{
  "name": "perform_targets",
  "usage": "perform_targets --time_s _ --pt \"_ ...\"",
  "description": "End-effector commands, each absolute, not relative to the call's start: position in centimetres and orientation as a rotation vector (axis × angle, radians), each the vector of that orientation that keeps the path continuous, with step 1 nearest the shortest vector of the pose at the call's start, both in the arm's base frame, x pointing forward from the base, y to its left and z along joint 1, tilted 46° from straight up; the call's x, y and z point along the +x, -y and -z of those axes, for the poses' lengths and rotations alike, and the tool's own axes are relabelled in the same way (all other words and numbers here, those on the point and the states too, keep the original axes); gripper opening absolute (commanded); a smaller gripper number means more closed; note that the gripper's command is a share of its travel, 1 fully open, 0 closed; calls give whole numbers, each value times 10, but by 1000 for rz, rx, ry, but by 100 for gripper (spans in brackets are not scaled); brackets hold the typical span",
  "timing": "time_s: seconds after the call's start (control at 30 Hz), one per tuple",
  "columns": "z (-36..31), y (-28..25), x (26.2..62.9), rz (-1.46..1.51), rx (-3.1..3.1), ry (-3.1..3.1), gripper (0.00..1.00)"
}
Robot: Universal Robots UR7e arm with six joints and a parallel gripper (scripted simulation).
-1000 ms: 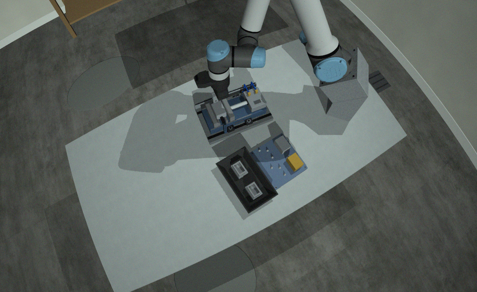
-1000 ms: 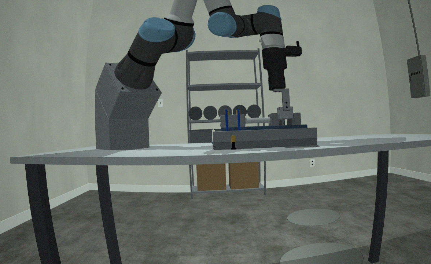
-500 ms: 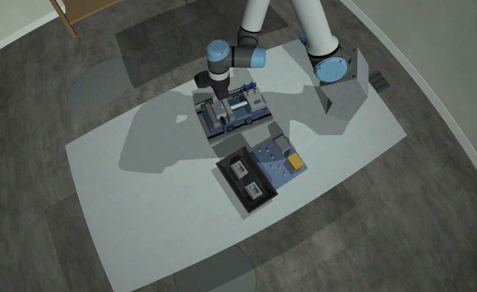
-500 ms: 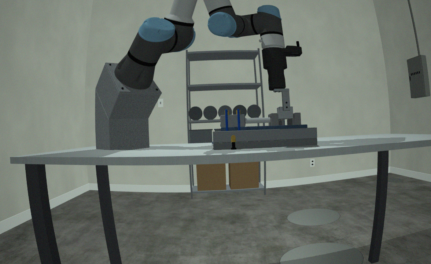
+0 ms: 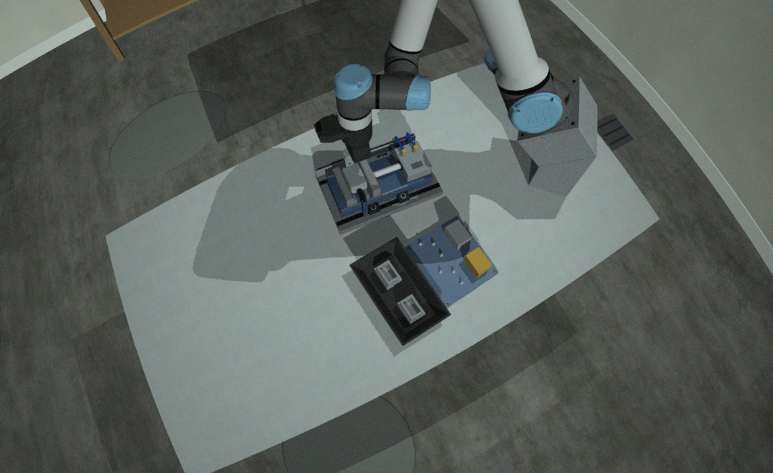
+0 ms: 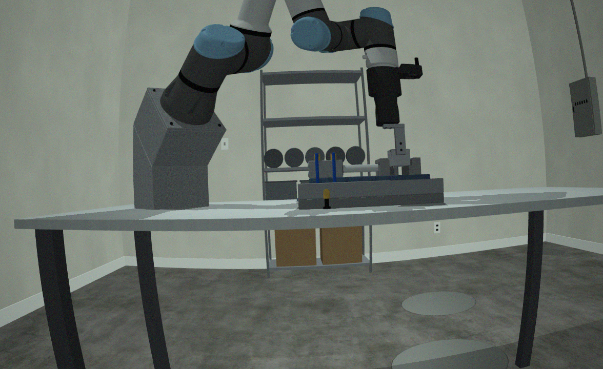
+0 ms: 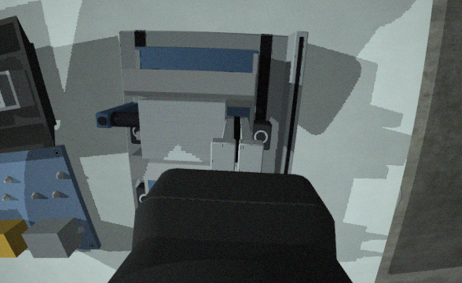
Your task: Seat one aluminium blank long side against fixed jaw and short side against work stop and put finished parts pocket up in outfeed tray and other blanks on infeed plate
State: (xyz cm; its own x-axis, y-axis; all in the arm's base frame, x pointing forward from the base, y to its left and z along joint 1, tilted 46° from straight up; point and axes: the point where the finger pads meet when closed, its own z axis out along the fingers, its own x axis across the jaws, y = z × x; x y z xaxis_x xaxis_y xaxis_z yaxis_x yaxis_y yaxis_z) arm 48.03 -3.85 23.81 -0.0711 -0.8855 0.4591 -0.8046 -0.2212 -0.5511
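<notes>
A grey aluminium blank (image 7: 181,127) lies in the vise (image 5: 371,179) opening, its long side by the fixed jaw (image 7: 188,82) and one short end by the dark work stop rod (image 7: 115,118). My gripper (image 7: 236,130) is shut and empty. It hangs over the vise just beside the blank's other short end; I cannot tell whether it touches. From the side the fingers (image 6: 400,146) reach down to jaw height. Two finished parts (image 5: 388,274) (image 5: 411,308) lie pocket up in the black outfeed tray (image 5: 399,288).
The blue infeed plate (image 5: 451,261) with small pins holds a grey aluminium blank (image 5: 457,232) and a brass blank (image 5: 477,262) near its far corner. The moving jaw with blue hoses (image 5: 407,154) stands at the vise's other end. The robot base (image 5: 554,146) is behind.
</notes>
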Motion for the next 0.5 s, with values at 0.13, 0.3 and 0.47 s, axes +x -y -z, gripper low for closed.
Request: perform_targets --time_s 0.13,0.3,0.47 --pt "-237 36 481 1165 -2069 -1884 0" --pt "-237 36 481 1165 -2069 -1884 0" --pt "-238 38 481 1165 -2069 -1884 0"
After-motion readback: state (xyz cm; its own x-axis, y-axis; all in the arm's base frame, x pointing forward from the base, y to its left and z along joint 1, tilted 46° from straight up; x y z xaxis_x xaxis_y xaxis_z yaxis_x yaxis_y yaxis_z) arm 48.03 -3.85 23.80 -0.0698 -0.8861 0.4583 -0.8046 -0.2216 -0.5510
